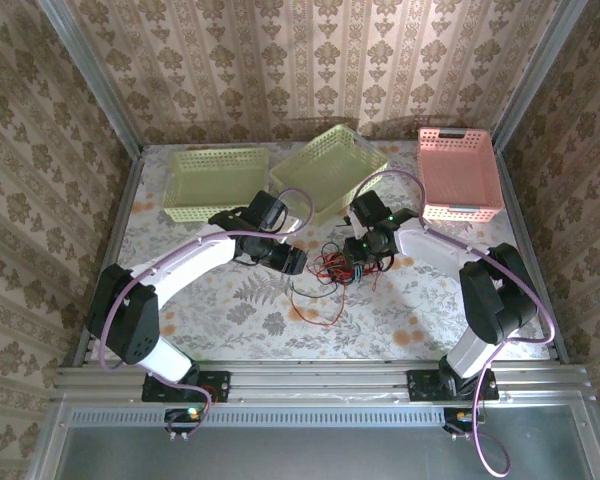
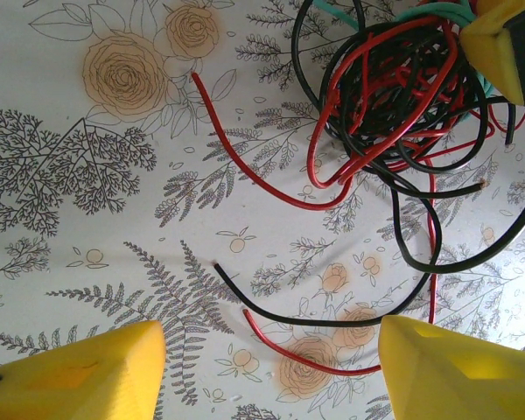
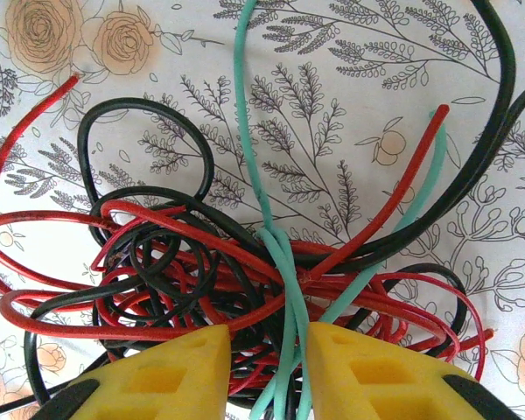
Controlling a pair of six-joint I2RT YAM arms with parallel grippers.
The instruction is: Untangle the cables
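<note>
The cables (image 1: 332, 266) lie as a tangle of red, black and green wires mid-table, between my two grippers. My left gripper (image 1: 298, 262) is just left of the bunch. In the left wrist view it (image 2: 271, 367) stands wide open above the loose ends of a red wire (image 2: 306, 350) and a black wire (image 2: 271, 306), gripping nothing, with the main knot (image 2: 394, 96) at the upper right. My right gripper (image 1: 366, 262) is at the knot's right side. Its jaws (image 3: 269, 372) are slightly apart, with green strands (image 3: 284, 262) running loosely through the gap over the red and black knot (image 3: 175, 262).
Two yellow-green baskets (image 1: 217, 182) (image 1: 330, 170) and a pink basket (image 1: 460, 172) stand along the back of the floral tablecloth (image 1: 230, 310). A metal rail (image 1: 320, 380) runs along the near edge. Wallpapered walls close in the sides.
</note>
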